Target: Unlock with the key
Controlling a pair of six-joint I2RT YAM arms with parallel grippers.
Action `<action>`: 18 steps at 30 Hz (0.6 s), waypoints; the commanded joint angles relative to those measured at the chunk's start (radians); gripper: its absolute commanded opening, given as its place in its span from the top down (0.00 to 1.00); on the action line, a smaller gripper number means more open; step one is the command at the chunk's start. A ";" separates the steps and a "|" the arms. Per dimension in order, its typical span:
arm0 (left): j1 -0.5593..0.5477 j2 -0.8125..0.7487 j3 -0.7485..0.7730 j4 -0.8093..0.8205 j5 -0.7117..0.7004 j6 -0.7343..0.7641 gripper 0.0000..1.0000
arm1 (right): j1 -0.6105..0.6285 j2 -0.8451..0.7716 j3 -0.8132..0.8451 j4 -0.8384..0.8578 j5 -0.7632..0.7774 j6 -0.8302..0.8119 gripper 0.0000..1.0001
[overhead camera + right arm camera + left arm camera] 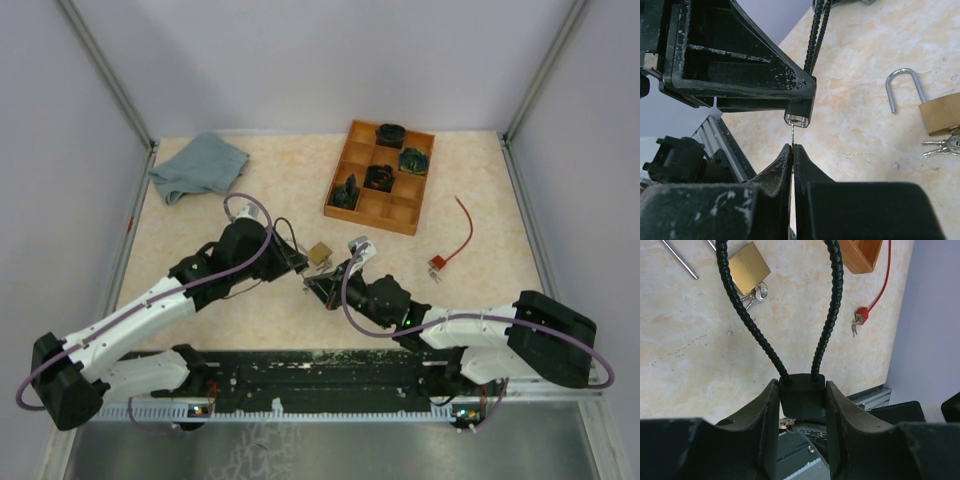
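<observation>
L hand (801, 386) grips black cable lock (801, 402) while R hand (792, 149), pinched shut on thin key (791, 134), holds it at lock's keyhole, above tabletop (690, 340).

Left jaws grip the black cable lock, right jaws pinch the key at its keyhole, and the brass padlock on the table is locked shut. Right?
Not quite. The brass padlock is open: the right wrist view shows one leg of its shackle free of the body. The rest stands: left jaws grip the black cable lock, right jaws pinch the key at its keyhole.
</observation>
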 commanded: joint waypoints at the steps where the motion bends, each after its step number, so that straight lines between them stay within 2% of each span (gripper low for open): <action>1: -0.001 -0.014 -0.010 0.030 0.014 0.005 1.00 | -0.013 -0.015 0.014 0.023 0.031 0.019 1.00; 18: -0.002 -0.003 -0.015 0.037 0.043 0.043 1.00 | -0.029 -0.044 -0.003 0.050 0.012 0.050 1.00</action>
